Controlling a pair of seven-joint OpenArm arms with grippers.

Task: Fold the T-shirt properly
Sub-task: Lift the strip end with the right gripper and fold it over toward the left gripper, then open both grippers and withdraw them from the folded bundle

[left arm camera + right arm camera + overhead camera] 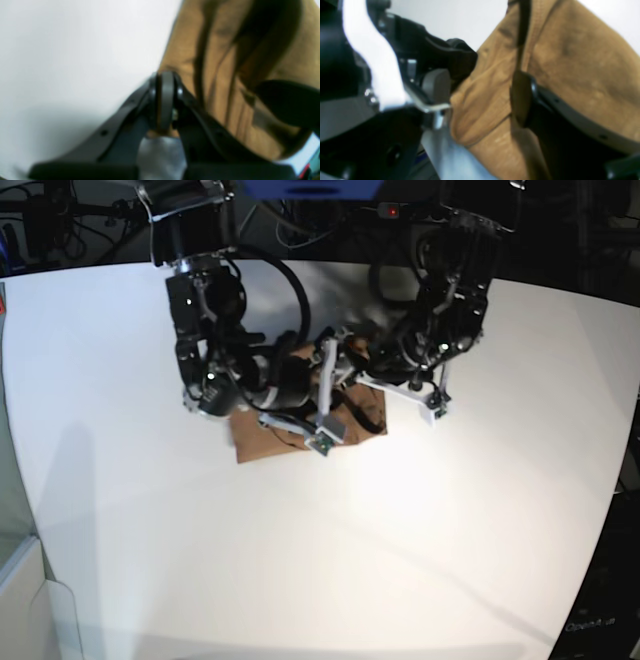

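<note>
I have the T-shirt (300,435) bunched under both arms toward the table's (330,580) far edge, mid-fold; left claw (163,100) pressed together; right claw (485,92) spread around a fold; next I judge it needs smoothing flat.

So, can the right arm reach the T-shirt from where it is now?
Probably yes. The right fingers stand apart right at the T-shirt, with cloth between them, and nothing blocks them. The left fingers are shut close beside, so space is tight.
</note>
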